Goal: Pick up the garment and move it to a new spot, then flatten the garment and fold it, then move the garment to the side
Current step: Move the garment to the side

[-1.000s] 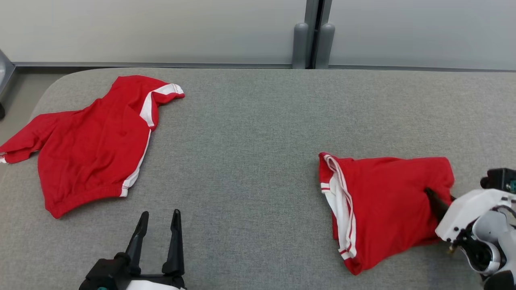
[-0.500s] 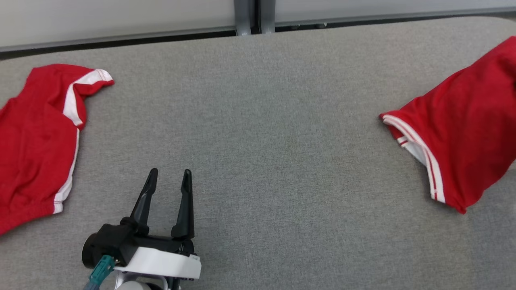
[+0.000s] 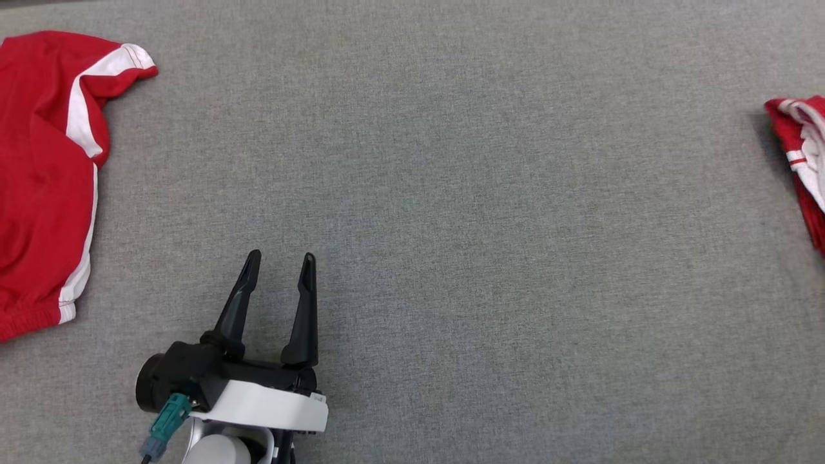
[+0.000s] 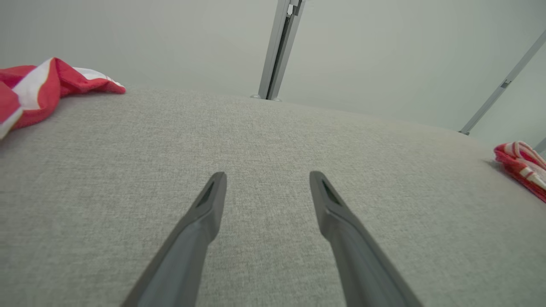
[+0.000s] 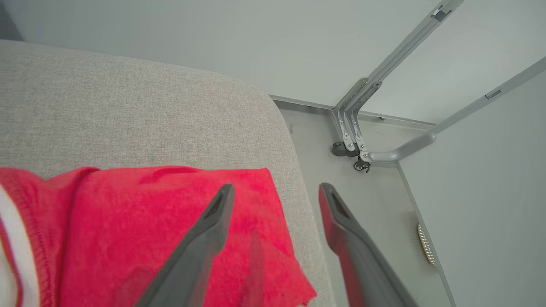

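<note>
Low on the left of the head view, the left gripper [image 3: 281,256] sits over the grey table [image 3: 451,193]. Its two dark fingers point up the frame and lean a little to the right. They stand apart, and bare table shows between them. Behind the fingers come a black block and a white wrist. A small teal plug [image 3: 165,422] sticks out at the wrist's lower left. In the left wrist view the same gripper [image 4: 268,175] hangs low over the table, with its fingers wide and nothing in them.

In the right wrist view the right gripper [image 5: 277,187] has its fingers apart too. The finger on the left of the frame is over the red garment [image 5: 128,221]. The finger on the right is over the pale floor [image 5: 375,204], past the table's round edge. Nothing is pinched between them. I cannot tell if the first finger touches the cloth.

The red garment lies flat at that end of the table, one corner right at the edge. In the head view it peeks in at the right edge [image 3: 802,148], showing white trim with thin red lines. In the left wrist view it sits far right [image 4: 518,164].

A second red garment [image 3: 38,193], with a white stripe, lies at the left edge of the head view. It shows at the upper left of the left wrist view [image 4: 47,85]. The two are well apart.
</note>
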### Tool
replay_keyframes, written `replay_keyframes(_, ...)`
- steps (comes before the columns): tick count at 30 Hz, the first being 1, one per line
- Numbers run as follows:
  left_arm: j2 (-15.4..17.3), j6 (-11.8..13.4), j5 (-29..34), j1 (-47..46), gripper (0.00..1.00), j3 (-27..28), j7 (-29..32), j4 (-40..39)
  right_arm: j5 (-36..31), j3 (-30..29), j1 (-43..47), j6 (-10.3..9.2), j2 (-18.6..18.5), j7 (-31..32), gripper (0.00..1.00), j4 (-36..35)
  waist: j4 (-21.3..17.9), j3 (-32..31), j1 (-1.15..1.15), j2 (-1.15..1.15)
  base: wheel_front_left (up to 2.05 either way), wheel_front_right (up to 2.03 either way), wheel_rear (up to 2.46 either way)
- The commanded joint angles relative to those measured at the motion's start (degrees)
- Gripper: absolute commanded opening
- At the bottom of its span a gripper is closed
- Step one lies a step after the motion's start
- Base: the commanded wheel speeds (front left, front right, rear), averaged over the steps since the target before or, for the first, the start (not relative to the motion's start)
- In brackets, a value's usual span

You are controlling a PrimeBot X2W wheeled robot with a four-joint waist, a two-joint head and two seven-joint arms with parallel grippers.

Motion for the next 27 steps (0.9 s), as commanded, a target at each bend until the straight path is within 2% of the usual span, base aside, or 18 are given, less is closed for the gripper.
replay_keyframes(1, 0.2, 0.3, 0.4, 0.5, 1.00, 0.5, 0.0, 0.1, -1.4, -0.2, -0.5, -0.01, 0.0, -1.0, 1.00, 0.3, -0.6, -1.4, 0.00, 0.00, 0.00, 0.00, 0.00)
replay_keyframes(8, 0.2, -0.1, -0.1, 3.4, 1.00, 2.7, 0.0, 0.6, -4.1, -1.3, 4.6, -0.01, 4.2, -10.2, 1.00, -4.0, -1.7, -9.5, 0.00, 0.00, 0.00, 0.00, 0.00)
replay_keyframes(14, 0.2, 0.2, -0.8, 8.9, 1.00, 6.2, 0.0, 1.1, -5.8, -7.2, 17.9, -0.01, 10.3, -20.6, 1.00, -9.6, -1.0, -18.2, 0.00, 0.00, 0.00, 0.00, 0.00)
replay_keyframes(19, 0.2, 0.0, -0.5, 13.8, 1.00, 9.4, 0.0, 0.9, -8.8, -14.8, 32.3, -0.01, 20.2, -22.8, 1.00, -17.3, -0.2, -23.0, 0.00, 0.00, 0.00, 0.00, 0.00)
replay_keyframes(25, 0.2, -1.5, 0.5, 16.3, 1.00, 11.1, 0.0, 1.6, -15.7, -22.8, 46.8, -0.01, 31.5, -22.9, 1.00, -31.4, 1.5, -25.3, 0.00, 0.00, 0.00, 0.00, 0.00)
replay_keyframes(27, 0.2, -1.6, 1.0, 16.5, 1.00, 11.7, 0.0, 2.1, -16.7, -24.1, 49.9, -0.01, 34.3, -22.9, 1.00, -34.9, 2.1, -25.8, 0.00, 0.00, 0.00, 0.00, 0.00)
